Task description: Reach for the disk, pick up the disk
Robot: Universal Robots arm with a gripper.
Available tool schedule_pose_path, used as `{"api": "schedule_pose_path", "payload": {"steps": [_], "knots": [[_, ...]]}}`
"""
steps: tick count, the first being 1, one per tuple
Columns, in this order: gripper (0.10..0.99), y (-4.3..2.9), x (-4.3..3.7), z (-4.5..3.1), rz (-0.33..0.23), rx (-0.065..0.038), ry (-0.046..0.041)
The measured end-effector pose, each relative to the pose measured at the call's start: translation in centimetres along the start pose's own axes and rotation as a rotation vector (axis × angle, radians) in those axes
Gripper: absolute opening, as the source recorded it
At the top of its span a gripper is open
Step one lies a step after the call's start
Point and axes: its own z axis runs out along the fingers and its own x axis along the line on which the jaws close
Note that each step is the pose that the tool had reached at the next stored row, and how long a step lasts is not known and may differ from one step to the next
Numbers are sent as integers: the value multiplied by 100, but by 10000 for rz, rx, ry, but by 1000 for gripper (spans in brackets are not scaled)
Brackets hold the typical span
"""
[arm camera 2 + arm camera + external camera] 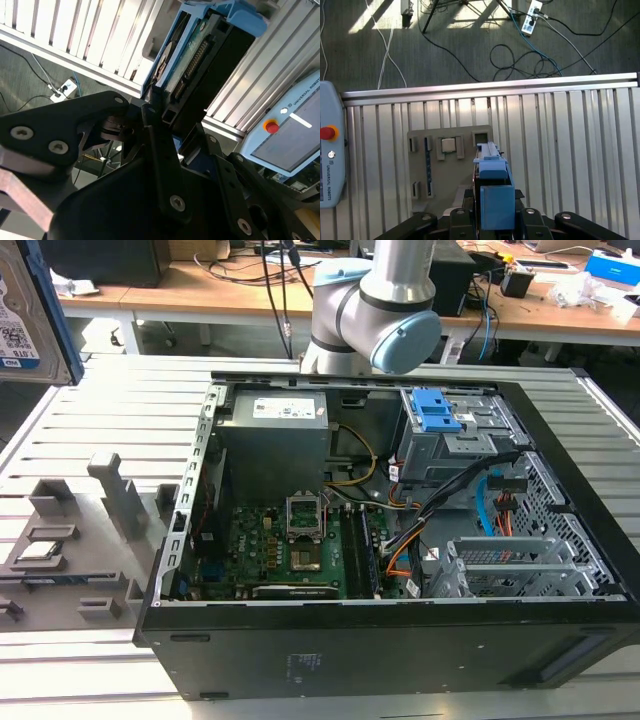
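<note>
- Evidently the pick-up looks all but done: the end effector (496, 215) pinches the disk (496, 197) by its blue frame, edge-on.
- In the exterior view the disk hangs clear above the tabletop (120, 410) at that view's far left, well apart from the open case (400, 650).
- Any further move, I judge, calls for a firm, steady hold, since the grip seems to take one end only.
</note>
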Motion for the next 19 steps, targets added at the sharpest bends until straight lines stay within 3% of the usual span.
{"api": "schedule_pose_path", "payload": {"steps": [4,8,9,10,11,19], "knots": [[369,-35,-2,-2,0,0,0],[369,-114,-8,-6,0,-1,0],[369,-157,-11,-8,0,0,0],[369,-262,-22,-14,0,-1,1],[369,-314,-27,-17,1,-2,1],[369,-633,-61,-33,0,-3,0]]}}
